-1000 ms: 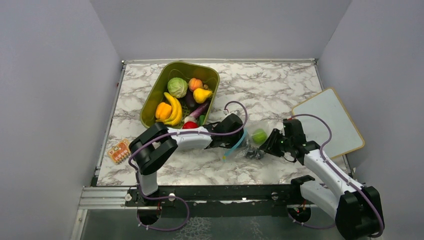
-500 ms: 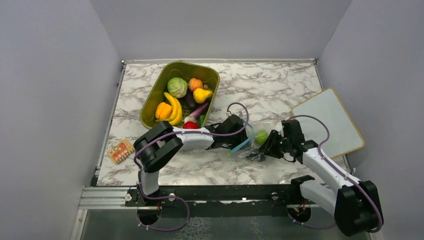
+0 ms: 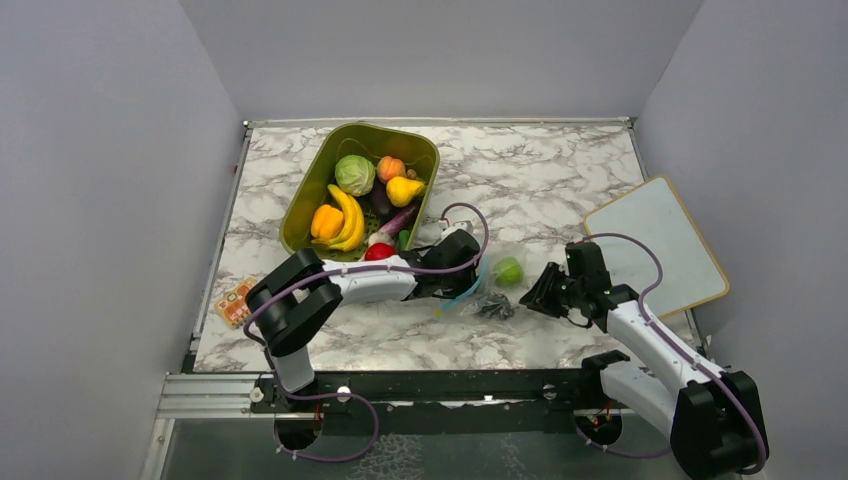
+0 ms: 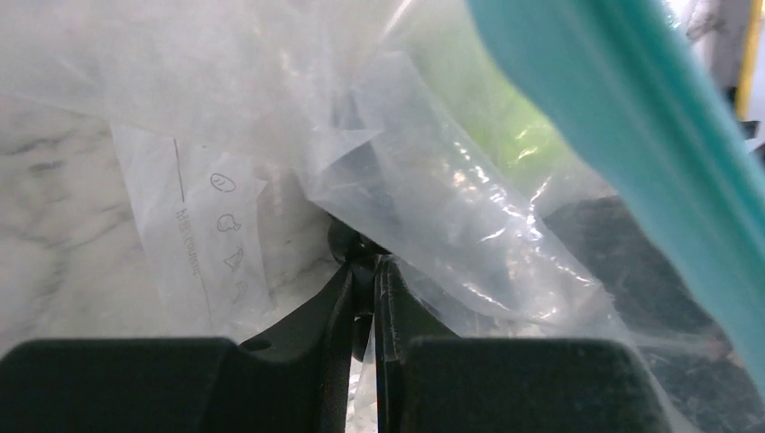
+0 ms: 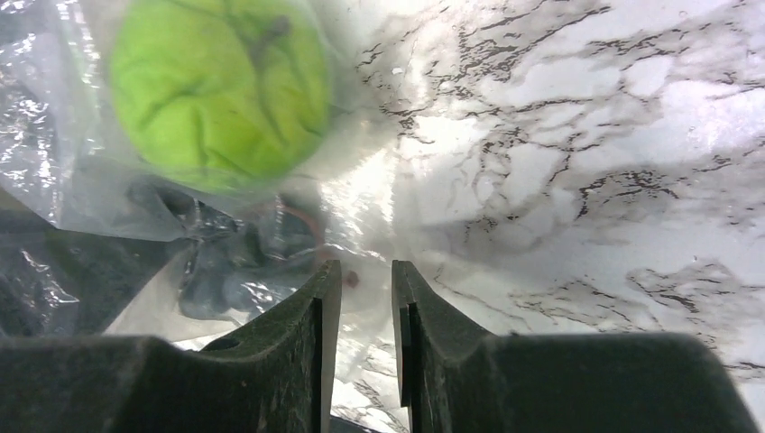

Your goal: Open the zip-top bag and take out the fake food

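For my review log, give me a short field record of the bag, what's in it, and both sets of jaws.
bag: zip-top bag on the marble table, between both arms
zipper strip: teal, whether sealed cannot be told
contents: light green round piece inside the film
left gripper: jaws shut on the bag film
right gripper: jaws slightly apart at the bag's opposite end

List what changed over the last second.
The left gripper, now pinching the bag, drew back to the left, dragging the bag and the green ball inside it slightly that way. The right gripper kept its place at the bag's other end. The bin and board did not move.
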